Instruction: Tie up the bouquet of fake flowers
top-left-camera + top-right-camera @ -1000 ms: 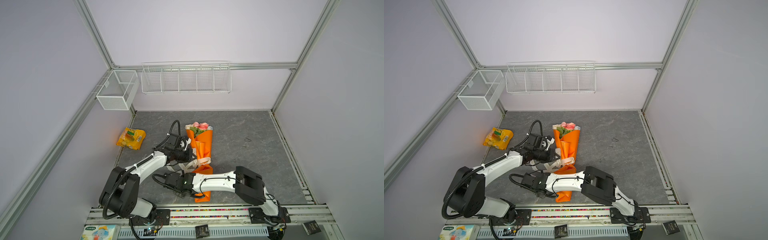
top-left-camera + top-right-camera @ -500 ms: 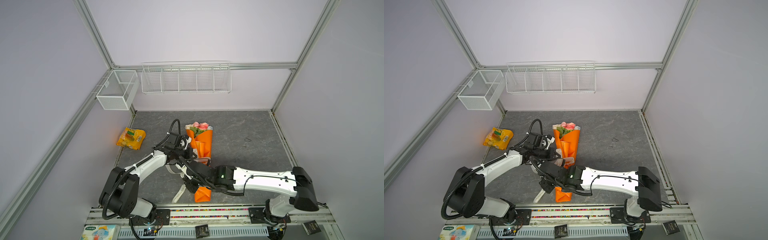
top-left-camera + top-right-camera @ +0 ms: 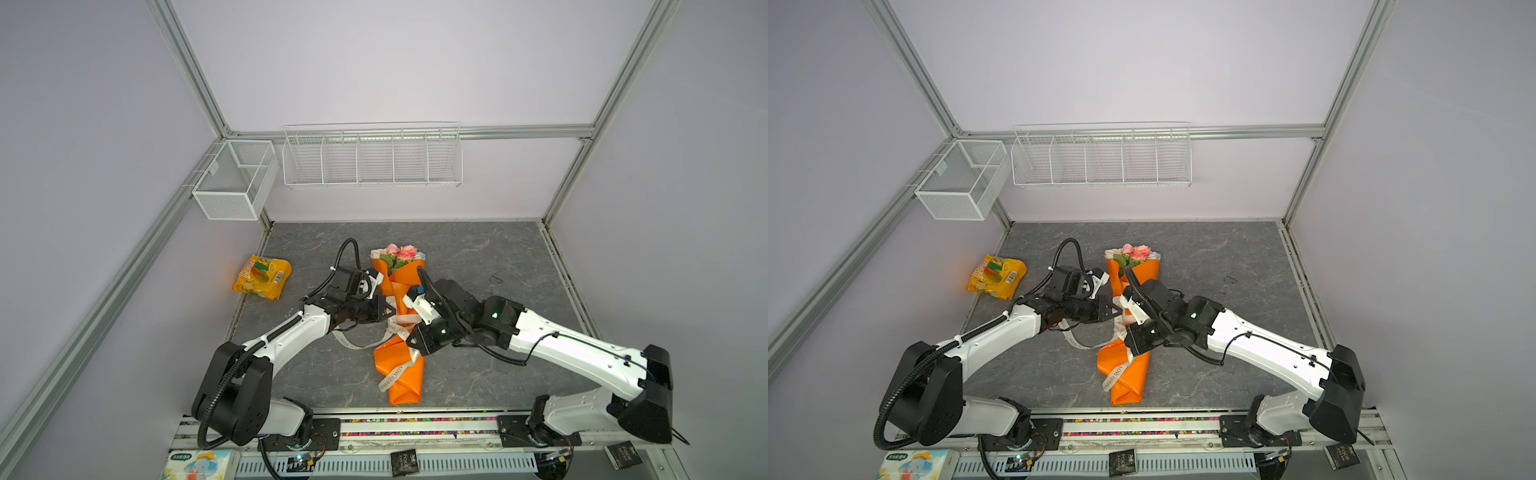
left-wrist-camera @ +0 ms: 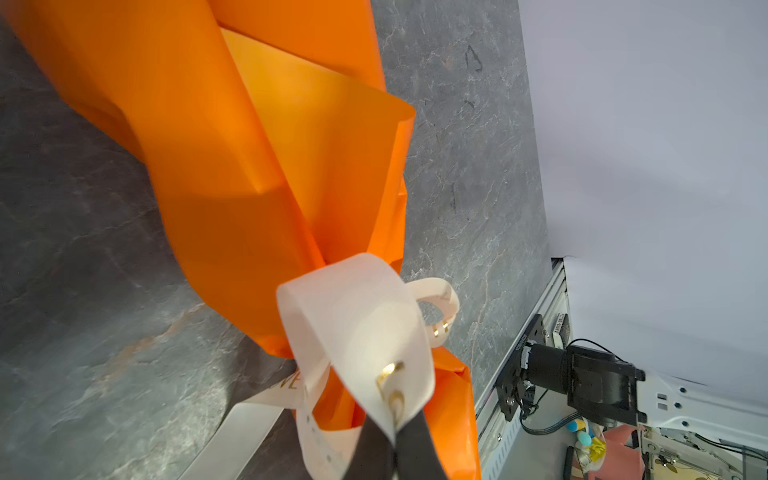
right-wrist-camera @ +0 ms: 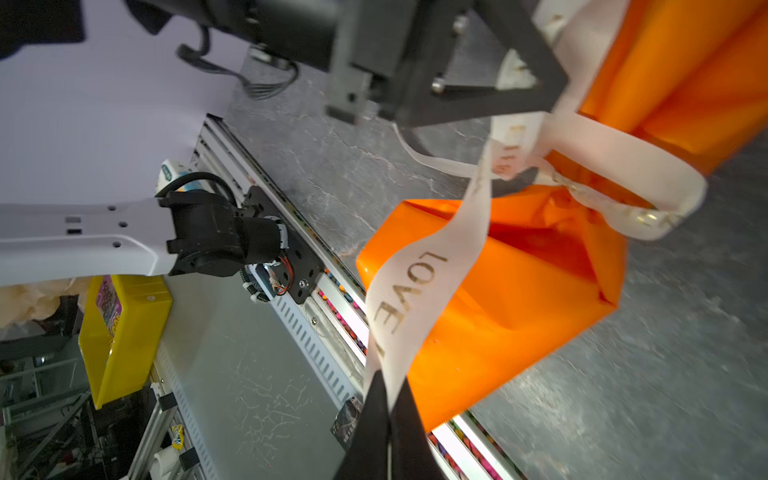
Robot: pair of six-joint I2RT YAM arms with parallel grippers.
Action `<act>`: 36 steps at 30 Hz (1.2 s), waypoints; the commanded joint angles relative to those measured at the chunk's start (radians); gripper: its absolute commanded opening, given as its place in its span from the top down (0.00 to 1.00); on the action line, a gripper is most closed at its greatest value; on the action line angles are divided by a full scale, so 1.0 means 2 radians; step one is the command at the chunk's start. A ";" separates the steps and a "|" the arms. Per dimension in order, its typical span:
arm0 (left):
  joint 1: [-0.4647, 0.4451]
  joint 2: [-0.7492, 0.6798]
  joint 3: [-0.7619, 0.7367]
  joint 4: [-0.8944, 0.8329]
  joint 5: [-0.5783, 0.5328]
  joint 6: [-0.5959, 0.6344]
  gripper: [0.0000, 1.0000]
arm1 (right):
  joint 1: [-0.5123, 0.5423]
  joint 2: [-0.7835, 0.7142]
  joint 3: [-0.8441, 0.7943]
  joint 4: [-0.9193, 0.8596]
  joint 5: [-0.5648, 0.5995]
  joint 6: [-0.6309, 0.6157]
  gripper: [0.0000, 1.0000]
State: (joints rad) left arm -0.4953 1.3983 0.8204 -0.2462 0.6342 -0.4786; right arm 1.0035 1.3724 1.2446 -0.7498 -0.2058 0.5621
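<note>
The bouquet [image 3: 395, 282] lies flat in the middle of the counter [image 3: 478, 257], with its blooms toward the back wall and its wrapped foot toward the front rail. It looks light and easily crushed. The orange paper [image 3: 1133, 386] would crease and spring rather than hold a shape, and it is probably slick, so I'd leave it alone and hold only the ribbon [image 4: 357, 316]. The ribbon is soft, flat and floppy, and it circles the narrow waist of the wrap, which is where the knot belongs.

Both arms reach in low over the counter and meet at that waist. The left arm stretches forward from its side, and the left claw [image 4: 392, 432] is closed, pinching a loop of ribbon right against the paper. The right arm comes in from the opposite side with its wrist bent downward. The right claw [image 5: 388, 399] is also closed, clamped on the printed tail of the ribbon that trails across the lower wrap.

The two ends should be pulled apart gently. A hard tug would likely drag the whole light bundle along.
</note>
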 commanded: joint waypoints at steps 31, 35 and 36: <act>-0.003 -0.169 -0.195 0.217 -0.023 -0.071 0.99 | -0.004 0.039 -0.035 0.008 0.122 -0.098 0.66; -0.004 -0.179 -0.206 0.229 -0.029 -0.087 0.99 | -0.003 -0.003 -0.100 0.139 0.079 -0.098 0.55; -0.005 -0.178 -0.207 0.229 -0.030 -0.090 0.99 | -0.002 -0.007 -0.113 0.164 0.071 -0.101 0.53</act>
State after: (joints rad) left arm -0.4988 1.0534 0.4156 0.1379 0.5995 -0.6266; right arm 0.9947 1.3808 1.0824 -0.6720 0.0284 0.3546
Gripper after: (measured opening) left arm 0.047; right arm 0.453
